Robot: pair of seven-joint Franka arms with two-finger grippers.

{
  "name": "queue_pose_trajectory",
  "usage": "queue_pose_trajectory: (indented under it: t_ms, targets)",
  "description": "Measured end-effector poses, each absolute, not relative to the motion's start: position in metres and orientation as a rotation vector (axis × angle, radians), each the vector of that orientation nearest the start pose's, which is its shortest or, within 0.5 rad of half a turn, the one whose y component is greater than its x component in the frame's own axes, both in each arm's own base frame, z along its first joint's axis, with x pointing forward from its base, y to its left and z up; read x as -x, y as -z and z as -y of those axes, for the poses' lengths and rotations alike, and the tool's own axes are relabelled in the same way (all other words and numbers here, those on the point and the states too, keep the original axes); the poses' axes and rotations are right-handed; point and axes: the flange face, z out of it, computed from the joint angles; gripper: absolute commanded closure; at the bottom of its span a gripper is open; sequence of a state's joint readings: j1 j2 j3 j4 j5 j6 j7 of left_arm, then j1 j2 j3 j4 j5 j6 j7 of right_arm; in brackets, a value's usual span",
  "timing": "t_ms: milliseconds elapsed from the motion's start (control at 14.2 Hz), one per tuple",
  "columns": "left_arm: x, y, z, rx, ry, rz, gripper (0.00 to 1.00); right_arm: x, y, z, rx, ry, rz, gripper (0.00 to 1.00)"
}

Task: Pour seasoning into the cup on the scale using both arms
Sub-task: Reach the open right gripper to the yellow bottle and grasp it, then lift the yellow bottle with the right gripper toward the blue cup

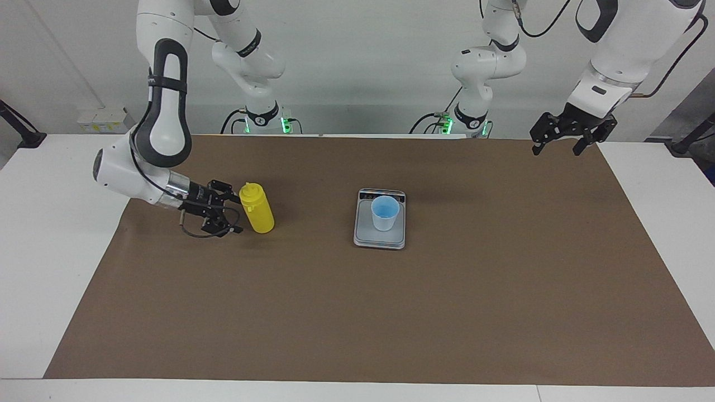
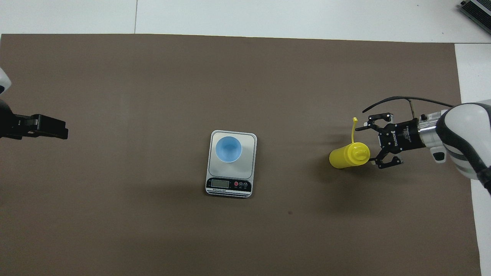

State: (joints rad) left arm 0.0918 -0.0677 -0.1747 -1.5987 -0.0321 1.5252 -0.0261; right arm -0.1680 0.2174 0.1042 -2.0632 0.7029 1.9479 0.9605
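Note:
The yellow seasoning bottle point(image 1: 257, 208) point(image 2: 346, 156) stands upright on the brown mat toward the right arm's end, its tethered cap point(image 2: 356, 121) hanging off the nozzle. My right gripper point(image 1: 235, 211) point(image 2: 366, 147) is low and tilted downward beside it, open, with its fingertips just reaching the bottle's sides and not closed on it. The light-blue cup point(image 1: 385, 213) point(image 2: 228, 149) stands upright on the grey scale point(image 1: 379, 239) point(image 2: 251, 154) mid-table, the display end nearest the robots. My left gripper point(image 1: 556, 149) point(image 2: 51, 128) hangs open and empty over the mat's edge at the left arm's end.
A brown mat point(image 1: 357, 312) covers most of the white table point(image 1: 33, 251). The two arm bases point(image 1: 262, 118) point(image 1: 468, 120) stand at the robots' edge. Nothing else is on the mat.

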Motion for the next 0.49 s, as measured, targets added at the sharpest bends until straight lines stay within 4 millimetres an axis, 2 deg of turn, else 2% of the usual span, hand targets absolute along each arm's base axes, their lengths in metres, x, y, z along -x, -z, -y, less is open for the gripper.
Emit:
queue_pose_trajectory:
  t_ms: [71, 141, 282, 494]
  targets:
    - [-0.527, -0.643, 0.051, 3.160, -0.014, -0.094, 0.00, -0.554, -0.321, -0.014, 2.008, -0.764, -1.679, 0.92]
    - [-0.527, -0.643, 0.051, 3.160, -0.019, -0.102, 0.00, -0.553, -0.321, -0.021, 2.020, -0.768, -1.670, 1.00]
    - [-0.526, -0.642, 0.051, 3.156, -0.035, -0.142, 0.00, -0.556, -0.324, -0.037, 2.042, -0.730, -1.660, 1.00]
    - [-0.525, -0.642, 0.051, 3.145, -0.036, -0.187, 0.00, -0.561, -0.331, -0.081, 2.105, -0.628, -1.620, 1.00]
